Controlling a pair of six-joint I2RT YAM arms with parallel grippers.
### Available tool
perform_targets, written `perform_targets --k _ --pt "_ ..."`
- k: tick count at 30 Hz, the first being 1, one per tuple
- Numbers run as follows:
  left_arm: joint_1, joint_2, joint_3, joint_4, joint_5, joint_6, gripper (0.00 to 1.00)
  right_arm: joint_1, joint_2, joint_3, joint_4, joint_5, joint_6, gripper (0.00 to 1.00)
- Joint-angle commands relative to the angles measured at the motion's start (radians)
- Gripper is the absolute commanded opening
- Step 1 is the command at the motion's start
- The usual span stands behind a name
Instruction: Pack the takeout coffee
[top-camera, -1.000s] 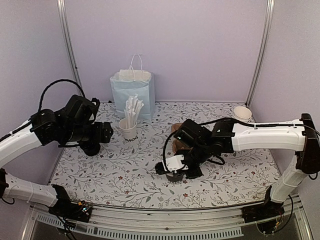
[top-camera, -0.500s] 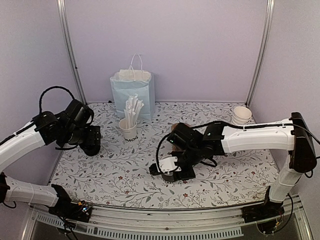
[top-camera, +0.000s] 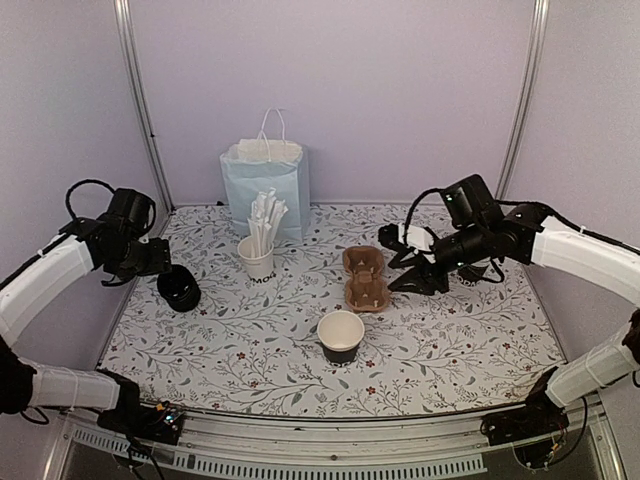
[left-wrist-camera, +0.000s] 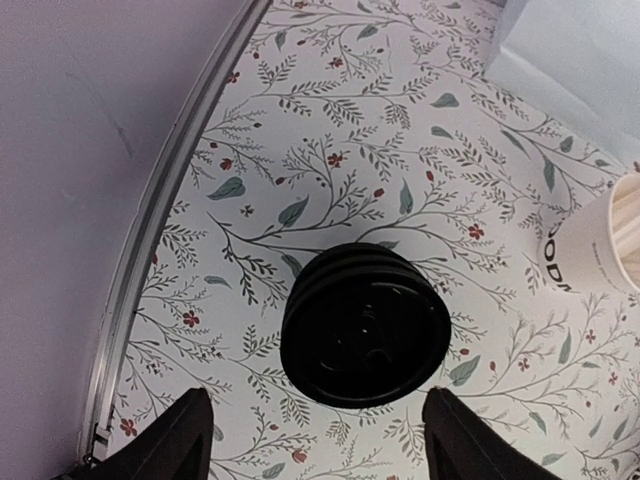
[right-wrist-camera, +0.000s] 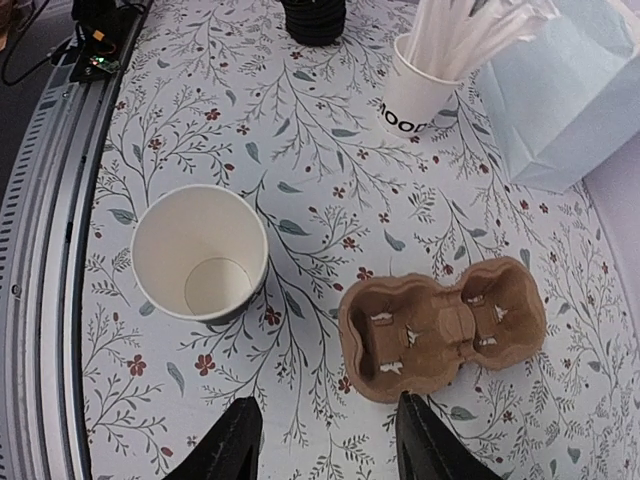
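My left gripper (left-wrist-camera: 320, 445) & right gripper (right-wrist-camera: 328, 445) both open, empty; w/ left over stack of black round lids (left-wrist-camera: 364, 325) by surface's left edge, I'd pinch top lid only, for black paper cup (top-camera: 341, 336) near front edge.

Upright cup (right-wrist-camera: 200, 250) (empty), carrier (right-wrist-camera: 440, 325) beside

One black cup (top-camera: 341, 337), open-topped. One pulp carrier (top-camera: 365, 277) with two holes, both empty. One stack of black lids (left-wrist-camera: 365, 325); several ribs show down its side, but how many lids are in it can't be told. One white cup (top-camera: 257, 260) holding one bundle of straws (top-camera: 266, 212), too tightly packed to count. One blue bag (top-camera: 265, 185). Two grippers: left gripper (left-wrist-camera: 320, 445) and right gripper (right-wrist-camera: 330, 445), two fingers showing on each
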Motion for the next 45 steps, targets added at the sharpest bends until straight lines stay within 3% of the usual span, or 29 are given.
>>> perform_targets --k 1,4,6,31,38,45 --pt "0.078 0.03 -0.045 0.113 0.06 0.113 0.7 -0.122 -0.117 -0.218 0.156 -0.103 0.069 0.48" --pt "0.097 0.065 -0.077 0.148 0.064 0.127 0.61 -0.208 -0.209 -0.385 0.308 -0.158 0.127 0.47" --pt "0.102 0.078 -0.101 0.173 0.053 0.142 0.56 -0.228 -0.246 -0.41 0.332 -0.114 0.122 0.47" --pt "0.127 0.208 -0.085 0.239 0.035 0.181 0.25 -0.263 -0.171 -0.382 0.328 -0.113 0.117 0.48" --pt "0.127 0.198 -0.088 0.239 0.028 0.18 0.09 -0.263 -0.154 -0.38 0.323 -0.113 0.106 0.48" --pt "0.124 0.161 -0.081 0.223 0.022 0.173 0.04 -0.263 -0.141 -0.375 0.318 -0.112 0.104 0.48"
